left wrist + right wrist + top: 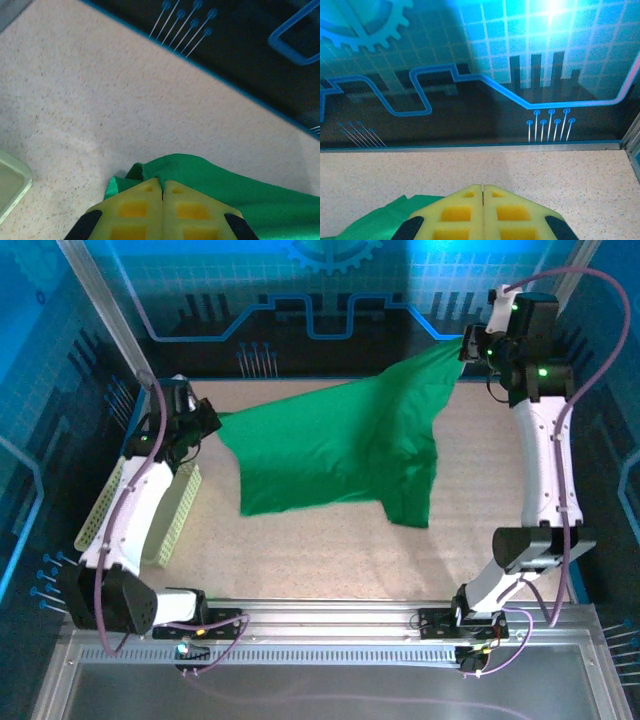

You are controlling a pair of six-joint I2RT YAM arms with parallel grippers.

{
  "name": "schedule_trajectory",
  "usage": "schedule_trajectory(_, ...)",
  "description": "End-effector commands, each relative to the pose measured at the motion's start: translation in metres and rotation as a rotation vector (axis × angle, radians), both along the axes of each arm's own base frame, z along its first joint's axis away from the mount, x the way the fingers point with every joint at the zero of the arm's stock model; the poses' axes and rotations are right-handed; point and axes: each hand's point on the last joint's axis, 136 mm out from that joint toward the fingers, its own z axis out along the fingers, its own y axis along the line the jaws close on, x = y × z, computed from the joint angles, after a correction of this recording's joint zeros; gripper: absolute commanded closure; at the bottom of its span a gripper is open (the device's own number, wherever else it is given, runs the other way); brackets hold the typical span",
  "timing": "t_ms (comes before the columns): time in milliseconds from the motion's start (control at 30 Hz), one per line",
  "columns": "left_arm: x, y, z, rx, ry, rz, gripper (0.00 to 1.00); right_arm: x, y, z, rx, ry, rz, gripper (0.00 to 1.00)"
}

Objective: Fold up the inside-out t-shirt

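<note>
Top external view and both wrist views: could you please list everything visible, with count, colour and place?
t-shirt: one, bright green, stretched between the two grippers over the table's far half.
basket: one, pale yellow-green, perforated, at the table's left side beneath the left arm.
table: one, speckled beige, under everything.
back panel: one, dark with blue circuit lines, behind the far edge.
left gripper: one, yellow fingers, shut on the t-shirt's left end.
right gripper: one, yellow fingers, shut on the t-shirt's far right corner.
</note>
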Motion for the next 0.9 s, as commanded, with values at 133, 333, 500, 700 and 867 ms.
schedule_trajectory(133,-0.055,0.004,0.107,-0.040,-0.353,0.022,1.00,-0.107,-0.018,0.118,0.021,-0.330,-0.085,1.00)
schedule_trajectory(333,-0.112,0.003,0.169,-0.053,-0.577,0.016,1.00,-0.195,-0.025,0.174,0.011,-0.532,-0.148,1.00)
schedule_trajectory(500,-0.152,0.002,0.208,-0.062,-0.723,0.003,1.00,-0.245,-0.021,0.202,0.014,-0.653,-0.145,1.00)
schedule_trajectory(700,-0.140,0.000,0.214,-0.029,-0.691,-0.013,1.00,-0.241,-0.022,0.214,-0.008,-0.676,-0.148,1.00)
schedule_trajectory(867,-0.088,0.002,0.176,-0.006,-0.541,-0.007,1.00,-0.173,-0.025,0.192,-0.029,-0.554,-0.131,1.00)
